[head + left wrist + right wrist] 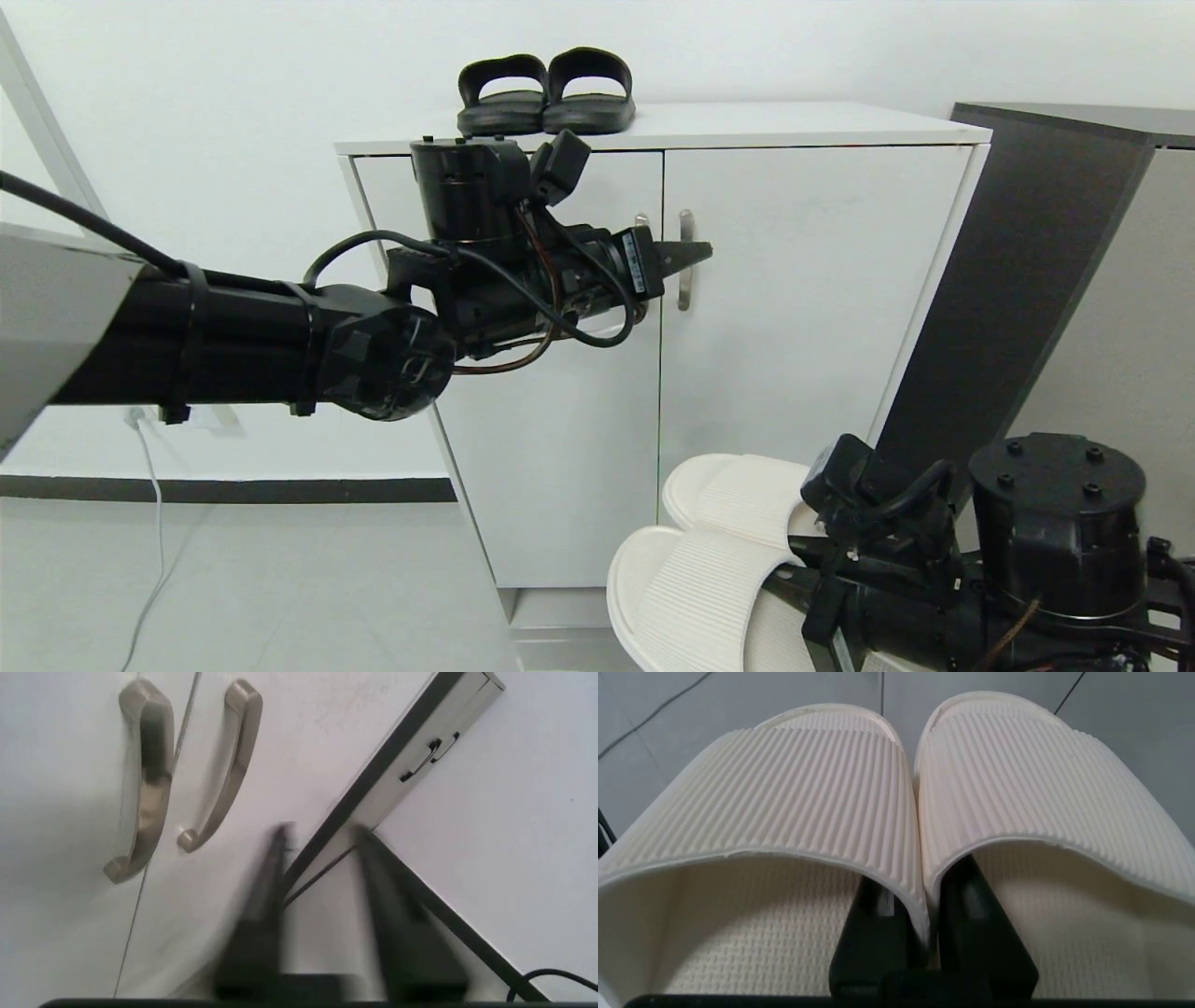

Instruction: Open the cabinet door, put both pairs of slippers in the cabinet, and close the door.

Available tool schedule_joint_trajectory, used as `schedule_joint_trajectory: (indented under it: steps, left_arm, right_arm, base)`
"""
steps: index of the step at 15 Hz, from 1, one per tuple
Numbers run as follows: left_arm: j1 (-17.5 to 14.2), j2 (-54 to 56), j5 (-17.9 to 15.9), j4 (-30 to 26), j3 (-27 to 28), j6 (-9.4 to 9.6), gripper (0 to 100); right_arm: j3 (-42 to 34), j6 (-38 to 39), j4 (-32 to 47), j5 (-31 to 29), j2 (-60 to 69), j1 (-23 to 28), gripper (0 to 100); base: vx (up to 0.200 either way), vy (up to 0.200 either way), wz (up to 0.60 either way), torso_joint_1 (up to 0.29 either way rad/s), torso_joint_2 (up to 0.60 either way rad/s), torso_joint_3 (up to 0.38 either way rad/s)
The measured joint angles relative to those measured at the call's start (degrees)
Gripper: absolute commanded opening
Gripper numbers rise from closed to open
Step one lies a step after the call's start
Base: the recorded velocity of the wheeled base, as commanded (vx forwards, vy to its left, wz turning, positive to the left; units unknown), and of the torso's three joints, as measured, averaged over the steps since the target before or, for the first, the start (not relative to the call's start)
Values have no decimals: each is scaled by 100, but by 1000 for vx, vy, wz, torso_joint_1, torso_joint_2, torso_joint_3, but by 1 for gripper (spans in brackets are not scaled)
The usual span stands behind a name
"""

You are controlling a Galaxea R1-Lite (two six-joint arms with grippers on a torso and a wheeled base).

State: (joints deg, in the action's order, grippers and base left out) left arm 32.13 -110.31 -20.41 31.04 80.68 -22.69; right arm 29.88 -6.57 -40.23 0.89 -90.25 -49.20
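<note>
Room: plain white wall (233,112), pale grey floor (280,588), and a dark skirting strip (233,489) where the two meet.

We note the white cabinet (794,308) standing against the wall. Both of its doors (551,448) are shut, with a thin seam between them. A dark grey unit (1008,280) stands just beside the cabinet on the robot's right, touching or nearly touching its side.

White slippers (709,551): held low in front of the right door, side by side with toes toward the robot's left, covering that door's lower corner in the head view. The right gripper (924,873) is clamped on the two inner strap edges where they meet.

Black slippers (546,93): a pair side by side on the cabinet top, above the left door, toes toward the wall.

Left gripper (695,250): level with the two metal handles (145,784) at the seam. Its fingers are spread with nothing between them. In the left wrist view the handles lie beyond the fingertips, apart from them. In the head view the arm hides most of the left door's handle.

A thin white cable (154,523) hangs down the wall to the floor on the left.
</note>
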Motion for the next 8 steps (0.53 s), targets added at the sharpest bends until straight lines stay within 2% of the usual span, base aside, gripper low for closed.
schedule_joint_trajectory:
  steps: [8]
  left_arm:
    - [-17, -440, -1, 11, 518, -52, 100]
  right_arm:
    - [0, -5, -2, 1, -5, 0, 0]
  base:
    - [0, 0, 0, 0, 0, 0]
